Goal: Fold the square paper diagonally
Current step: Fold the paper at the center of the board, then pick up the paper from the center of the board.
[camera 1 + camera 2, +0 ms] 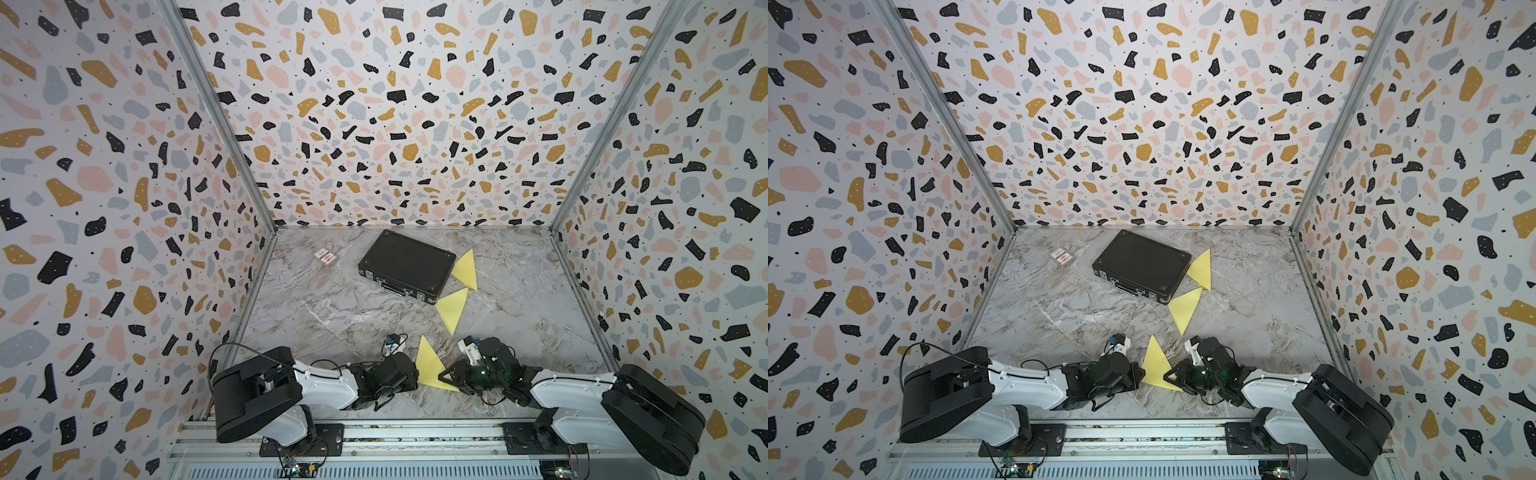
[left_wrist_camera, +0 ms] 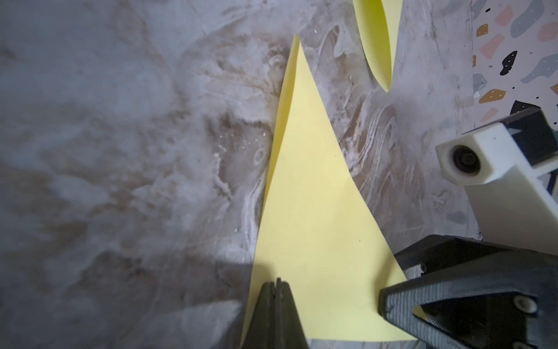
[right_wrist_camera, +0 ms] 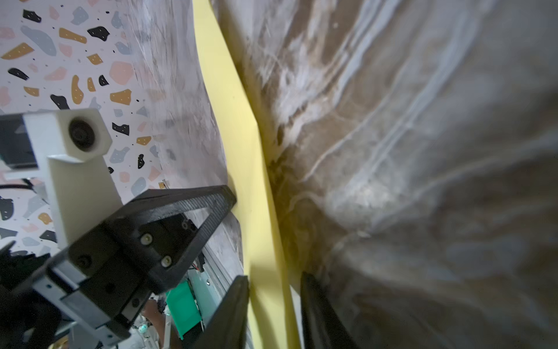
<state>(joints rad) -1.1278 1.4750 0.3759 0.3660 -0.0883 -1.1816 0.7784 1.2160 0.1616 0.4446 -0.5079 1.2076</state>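
The yellow paper (image 1: 430,365) (image 1: 1154,365) lies on the marble table near the front edge, folded into a triangle with one point away from me. In the left wrist view its two layers (image 2: 317,226) show slightly offset along one long edge. My left gripper (image 1: 417,374) (image 2: 278,282) is shut, its tips resting on the paper's near left part. My right gripper (image 1: 444,376) (image 3: 274,279) is at the paper's right corner. Its jaws stand apart, with the raised paper edge (image 3: 241,151) between them.
Two more yellow folded triangles (image 1: 453,309) (image 1: 467,270) lie further back on the right. A black closed case (image 1: 405,266) sits at the back centre, a small patterned box (image 1: 325,257) to its left. Patterned walls enclose three sides; a metal rail (image 1: 415,432) runs along the front.
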